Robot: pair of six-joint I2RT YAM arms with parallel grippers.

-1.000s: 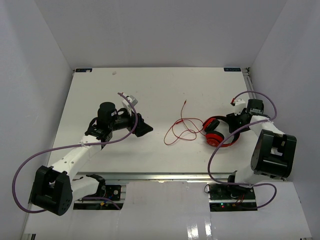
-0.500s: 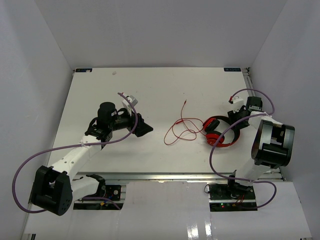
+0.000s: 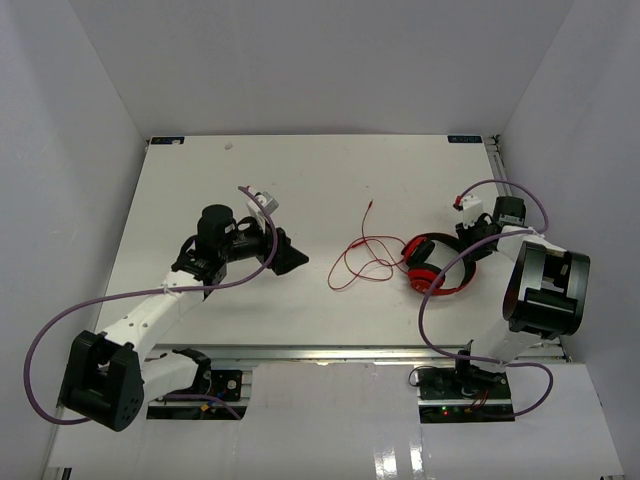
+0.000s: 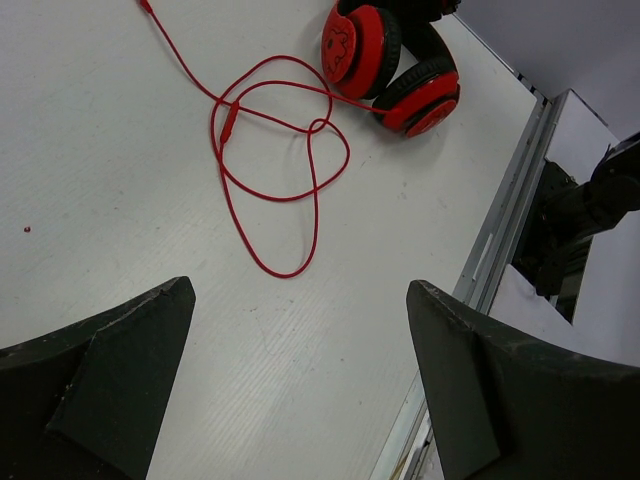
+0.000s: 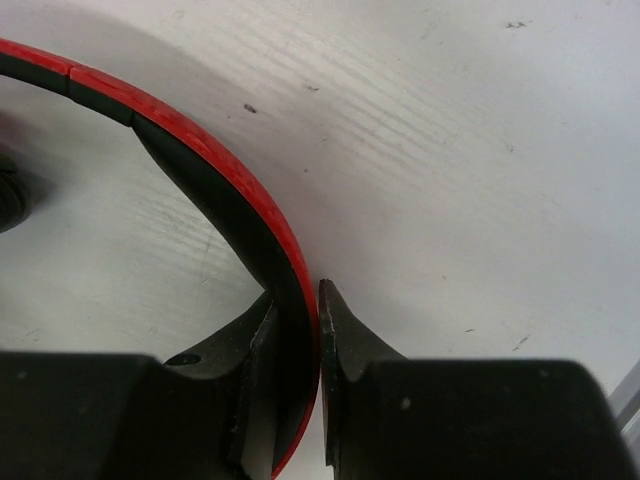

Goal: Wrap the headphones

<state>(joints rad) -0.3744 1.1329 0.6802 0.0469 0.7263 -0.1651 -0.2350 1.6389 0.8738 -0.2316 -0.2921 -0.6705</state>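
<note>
The red headphones (image 3: 432, 265) lie on the white table at the right, earcups folded together. Their thin red cable (image 3: 360, 262) lies in loose loops to the left. In the left wrist view the earcups (image 4: 392, 60) and the cable loops (image 4: 280, 150) show ahead. My right gripper (image 3: 478, 238) is shut on the headband (image 5: 225, 190), red outside and black inside, which runs between its fingers (image 5: 345, 350). My left gripper (image 3: 290, 258) is open and empty, hovering left of the cable; its fingers (image 4: 120, 370) frame bare table.
White walls enclose the table (image 3: 300, 190) on three sides. An aluminium rail (image 3: 350, 352) runs along the near edge, also seen in the left wrist view (image 4: 500, 230). Purple robot cables (image 3: 60, 330) hang by both arm bases.
</note>
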